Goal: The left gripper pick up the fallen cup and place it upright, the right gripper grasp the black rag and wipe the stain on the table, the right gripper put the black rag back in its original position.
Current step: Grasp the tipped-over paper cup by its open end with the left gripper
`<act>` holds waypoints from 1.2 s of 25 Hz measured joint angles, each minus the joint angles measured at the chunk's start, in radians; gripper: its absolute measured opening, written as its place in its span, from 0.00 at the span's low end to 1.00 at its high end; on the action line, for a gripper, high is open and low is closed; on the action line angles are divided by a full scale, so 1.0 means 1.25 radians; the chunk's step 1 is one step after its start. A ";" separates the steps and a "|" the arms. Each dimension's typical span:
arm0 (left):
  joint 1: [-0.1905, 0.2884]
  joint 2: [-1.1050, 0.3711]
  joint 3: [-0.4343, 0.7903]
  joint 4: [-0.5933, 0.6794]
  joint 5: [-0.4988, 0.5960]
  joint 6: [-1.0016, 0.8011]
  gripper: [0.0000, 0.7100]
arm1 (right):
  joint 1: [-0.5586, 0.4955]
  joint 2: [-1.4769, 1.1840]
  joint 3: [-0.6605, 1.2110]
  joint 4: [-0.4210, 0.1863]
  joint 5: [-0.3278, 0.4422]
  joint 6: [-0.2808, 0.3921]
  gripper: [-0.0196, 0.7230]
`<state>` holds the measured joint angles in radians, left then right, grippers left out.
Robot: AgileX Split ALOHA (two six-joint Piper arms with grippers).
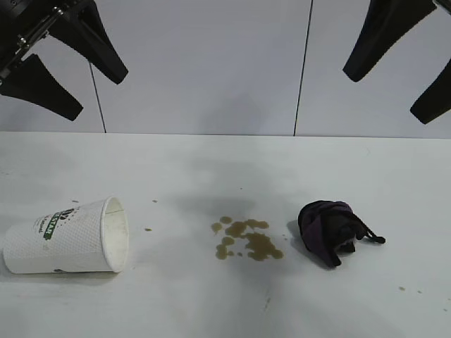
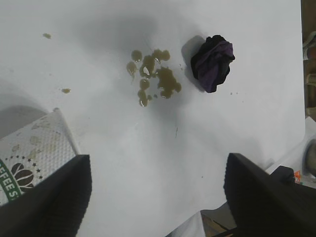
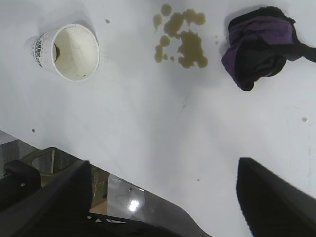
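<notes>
The cup (image 1: 67, 238) is seen lying on its side at the left of the table (image 1: 211, 303), its open mouth turned toward the middle and its green band facing up. Brownish marks are noted inside its wall in the right wrist view (image 3: 69, 52).

The stain (image 1: 246, 241) is spread as a cluster of olive-brown blotches near the table's centre, well apart from the cup. Two small drops (image 1: 148, 229) are found between cup and stain.

The black rag (image 1: 331, 231) is bunched just beside the stain on its right, not touching it; purple folds are visible, and a short cord end trails off to its right.

The left gripper (image 1: 67, 74) is held high above the cup at the upper left, fingers spread wide, nothing gripped. In its wrist view the cup's side (image 2: 29, 158) is seen next to one finger (image 2: 49, 202).

The right gripper (image 1: 405, 70) is held high at the upper right, above and beyond the rag, likewise spread wide and empty.
</notes>
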<state>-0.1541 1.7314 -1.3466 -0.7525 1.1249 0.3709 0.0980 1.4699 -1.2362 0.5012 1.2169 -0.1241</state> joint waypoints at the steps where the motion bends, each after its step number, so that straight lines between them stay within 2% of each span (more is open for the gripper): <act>1: 0.000 0.000 0.000 0.000 0.000 0.000 0.76 | 0.000 0.000 0.000 0.000 -0.001 0.000 0.78; 17: 0.000 0.000 0.000 0.000 -0.001 0.000 0.76 | 0.000 0.000 0.000 0.000 -0.004 0.000 0.78; 24: 0.000 0.000 0.000 0.000 -0.057 0.003 0.76 | 0.000 0.000 0.000 -0.001 -0.004 0.000 0.78; 27: 0.000 0.000 0.000 0.000 -0.076 0.063 0.76 | 0.000 0.000 0.000 -0.002 -0.004 0.000 0.78; 30: 0.000 0.000 0.000 0.000 -0.045 0.180 0.76 | 0.000 0.000 0.000 -0.003 -0.004 0.000 0.78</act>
<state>-0.1541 1.7314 -1.3466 -0.7528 1.0690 0.5964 0.0980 1.4699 -1.2362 0.4977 1.2117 -0.1241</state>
